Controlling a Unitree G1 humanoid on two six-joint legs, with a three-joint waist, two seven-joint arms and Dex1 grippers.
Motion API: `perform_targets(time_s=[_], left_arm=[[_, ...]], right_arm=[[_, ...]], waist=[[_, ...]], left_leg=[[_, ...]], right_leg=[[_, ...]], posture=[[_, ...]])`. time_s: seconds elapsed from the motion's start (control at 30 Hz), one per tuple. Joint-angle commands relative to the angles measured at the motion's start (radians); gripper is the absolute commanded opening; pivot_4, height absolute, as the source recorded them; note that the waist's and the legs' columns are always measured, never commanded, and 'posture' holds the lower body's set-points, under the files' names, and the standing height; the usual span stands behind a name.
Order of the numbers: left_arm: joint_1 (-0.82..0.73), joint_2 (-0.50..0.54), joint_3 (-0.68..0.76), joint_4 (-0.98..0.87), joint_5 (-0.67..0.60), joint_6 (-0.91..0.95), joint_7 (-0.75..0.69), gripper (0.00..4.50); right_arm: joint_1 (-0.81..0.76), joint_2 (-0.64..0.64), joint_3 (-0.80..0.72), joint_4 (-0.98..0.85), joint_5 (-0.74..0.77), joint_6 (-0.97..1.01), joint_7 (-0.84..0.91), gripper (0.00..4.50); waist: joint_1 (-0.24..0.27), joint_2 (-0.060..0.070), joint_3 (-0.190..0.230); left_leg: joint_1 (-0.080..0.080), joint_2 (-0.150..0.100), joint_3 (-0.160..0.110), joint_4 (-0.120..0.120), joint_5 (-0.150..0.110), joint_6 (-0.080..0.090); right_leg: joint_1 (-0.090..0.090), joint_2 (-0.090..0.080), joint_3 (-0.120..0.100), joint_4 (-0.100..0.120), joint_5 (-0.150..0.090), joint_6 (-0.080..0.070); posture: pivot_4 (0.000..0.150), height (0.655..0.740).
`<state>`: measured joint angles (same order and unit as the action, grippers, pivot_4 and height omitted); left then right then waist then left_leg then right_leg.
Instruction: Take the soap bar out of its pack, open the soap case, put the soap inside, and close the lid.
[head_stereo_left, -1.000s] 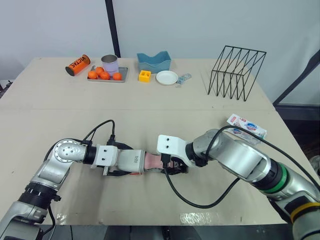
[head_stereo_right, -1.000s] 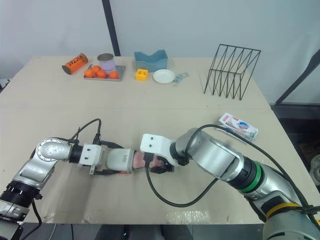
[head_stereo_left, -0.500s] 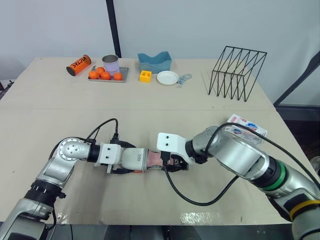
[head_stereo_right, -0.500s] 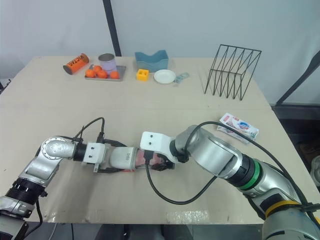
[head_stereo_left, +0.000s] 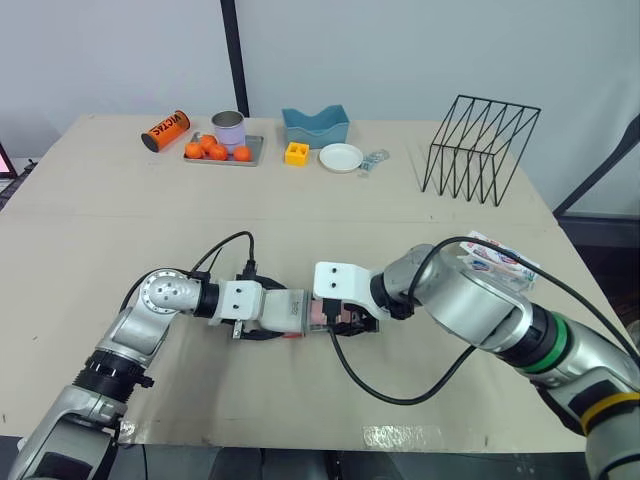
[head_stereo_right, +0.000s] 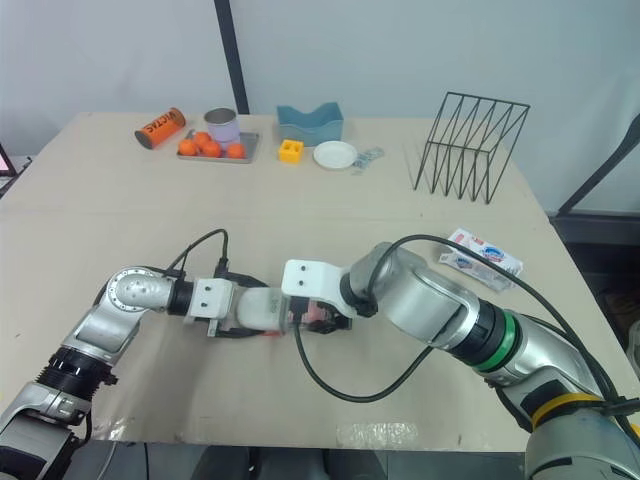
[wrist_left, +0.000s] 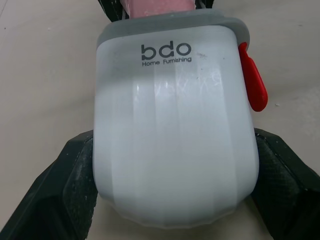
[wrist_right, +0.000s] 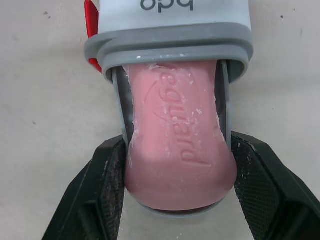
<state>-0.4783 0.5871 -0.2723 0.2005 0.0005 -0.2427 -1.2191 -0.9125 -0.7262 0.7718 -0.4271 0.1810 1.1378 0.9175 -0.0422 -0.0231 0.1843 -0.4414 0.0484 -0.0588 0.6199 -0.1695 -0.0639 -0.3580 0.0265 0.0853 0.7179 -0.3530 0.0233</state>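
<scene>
The soap (wrist_right: 177, 150) is held up over the counter (head_stereo_left: 300, 220), its left end inside the case (wrist_left: 172, 100). The right hand (wrist_right: 178, 147) grips its other end, and the left hand (wrist_left: 172, 142) grips the case.

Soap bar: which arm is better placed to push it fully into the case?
Right. The right gripper clamps the soap bar at its exposed end, while the left gripper is occupied gripping the soap case.

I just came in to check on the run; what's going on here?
The left gripper is shut on the white soap case. The right gripper pinches the pink soap bar, one end inside the case's open mouth, the rest sticking out. The soap pack lies on the table to the robot's right.
</scene>
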Motion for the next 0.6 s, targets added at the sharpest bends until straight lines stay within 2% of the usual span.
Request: perform_targets(time_s=[0.03, 0.4, 0.47, 0.5, 0.53, 0.6], left_arm=[[-0.027, -0.031, -0.021, 0.013, 0.028, 0.015, 0.046, 3.54], [-0.058, -0.057, -0.03, 0.041, 0.045, 0.025, 0.074, 3.54], [-0.055, -0.057, -0.03, 0.037, 0.044, 0.027, 0.077, 3.54], [-0.054, -0.056, -0.029, 0.035, 0.043, 0.028, 0.077, 3.54], [-0.052, -0.055, -0.028, 0.034, 0.042, 0.028, 0.079, 3.54], [-0.051, -0.052, -0.027, 0.033, 0.041, 0.03, 0.083, 3.54]], right_arm=[[-0.042, 0.022, -0.044, -0.025, 0.022, 0.012, 0.026, 2.76], [-0.05, 0.065, -0.067, -0.023, 0.032, 0.041, 0.016, 2.76], [-0.044, 0.061, -0.068, -0.023, 0.027, 0.028, 0.018, 3.54], [-0.041, 0.058, -0.069, -0.024, 0.026, 0.022, 0.02, 3.62], [-0.039, 0.057, -0.071, -0.023, 0.026, 0.018, 0.02, 4.26], [-0.036, 0.057, -0.075, -0.021, 0.026, 0.015, 0.018, 4.43]], waist=[[0.0, 0.0, 0.0], [-0.003, 0.0, 0.0], [-0.003, 0.001, 0.0], [-0.003, 0.001, 0.0], [-0.003, 0.001, 0.0], [-0.004, 0.001, 0.0]], left_leg=[[0.0, 0.0, 0.0, 0.0, 0.0, 0.0], [0.0, 0.0, -0.001, 0.0, 0.0, 0.0], [0.0, 0.0, -0.002, 0.0, 0.0, 0.0], [0.0, 0.0, -0.002, 0.0, 0.0, 0.0], [0.0, 0.0, -0.002, 0.0, 0.0, 0.0], [0.0, 0.0, -0.002, 0.0, 0.0, 0.0]], right_leg=[[0.0, 0.0, 0.0, 0.0, 0.0, 0.0], [0.0, 0.0, -0.002, 0.0, 0.0, 0.0], [0.0, 0.0, -0.002, 0.0, 0.0, 0.0], [0.0, 0.0, -0.002, 0.0, 0.0, 0.0], [0.0, 0.0, -0.002, 0.0, 0.0, 0.0], [0.001, 0.0, -0.002, 0.0, 0.0, 0.0]], posture=[[0.15, 0.74], [0.15, 0.74], [0.15, 0.74], [0.15, 0.74], [0.15, 0.74], [0.15, 0.74]])
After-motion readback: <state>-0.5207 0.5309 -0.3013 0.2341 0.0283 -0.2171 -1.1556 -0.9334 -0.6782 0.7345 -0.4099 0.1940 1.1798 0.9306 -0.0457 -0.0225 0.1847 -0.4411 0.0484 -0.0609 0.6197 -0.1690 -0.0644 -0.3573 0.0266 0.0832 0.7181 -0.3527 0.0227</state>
